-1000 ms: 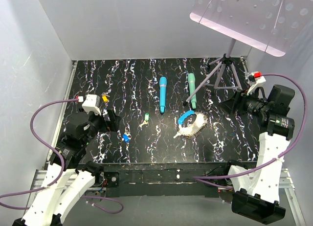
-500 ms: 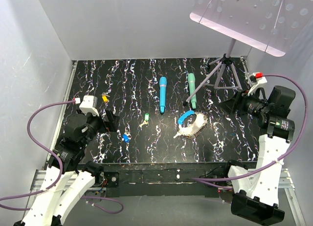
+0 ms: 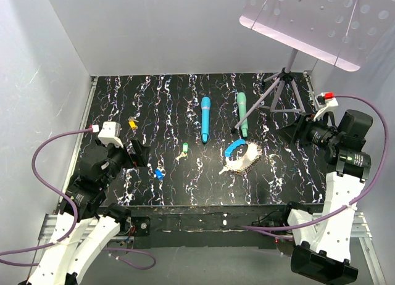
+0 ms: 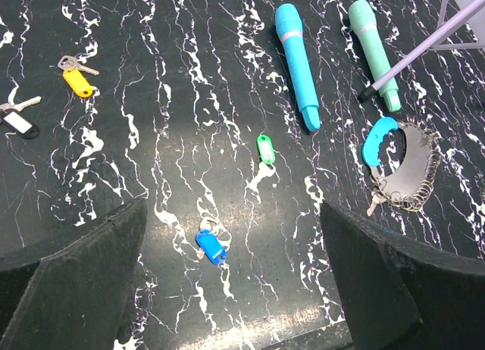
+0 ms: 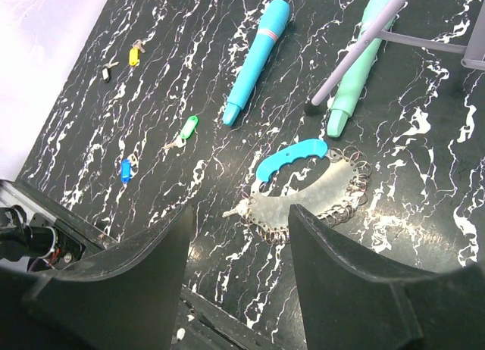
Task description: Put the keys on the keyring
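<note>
Keyring [image 3: 242,156], blue band [image 3: 234,147] near-left to far-right, L end effector [image 4: 233,214] spread wide, R end effector [image 5: 241,214] parted, empty

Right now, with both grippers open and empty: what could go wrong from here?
1. The blue key and green key are small and lie flat on the table; a pinch may slide them instead of lifting them.
2. A stand leg ends close to the keyring; the right gripper could knock it when reaching in.
</note>
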`<action>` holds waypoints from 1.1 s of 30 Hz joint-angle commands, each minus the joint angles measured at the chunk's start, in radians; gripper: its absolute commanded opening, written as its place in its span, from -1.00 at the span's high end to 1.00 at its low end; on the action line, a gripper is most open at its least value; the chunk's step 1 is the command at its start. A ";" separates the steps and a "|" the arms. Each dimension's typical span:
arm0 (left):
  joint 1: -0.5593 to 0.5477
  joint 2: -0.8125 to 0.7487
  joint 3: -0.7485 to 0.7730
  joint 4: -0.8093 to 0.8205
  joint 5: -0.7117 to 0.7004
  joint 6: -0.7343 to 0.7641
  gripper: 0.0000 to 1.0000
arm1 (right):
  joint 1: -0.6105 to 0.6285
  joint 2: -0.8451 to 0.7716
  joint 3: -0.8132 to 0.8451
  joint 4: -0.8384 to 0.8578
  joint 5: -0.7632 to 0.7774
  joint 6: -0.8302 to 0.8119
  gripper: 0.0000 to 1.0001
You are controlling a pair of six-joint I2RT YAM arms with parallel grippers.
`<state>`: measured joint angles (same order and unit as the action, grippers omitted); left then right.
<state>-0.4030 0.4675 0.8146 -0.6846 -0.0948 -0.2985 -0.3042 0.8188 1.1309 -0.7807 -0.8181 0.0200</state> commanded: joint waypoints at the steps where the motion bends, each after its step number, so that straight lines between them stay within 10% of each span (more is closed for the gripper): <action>1: 0.004 -0.010 0.031 -0.015 -0.020 0.002 -0.96 | 0.002 -0.003 -0.005 0.041 -0.023 0.018 -0.25; 33: 0.003 -0.016 0.011 0.005 -0.037 0.025 -0.96 | 0.000 0.026 -0.028 0.098 -0.145 0.009 -0.25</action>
<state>-0.4030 0.4656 0.8257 -0.6956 -0.1162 -0.2871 -0.3046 0.8444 1.1015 -0.7235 -0.9070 0.0456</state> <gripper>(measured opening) 0.982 0.622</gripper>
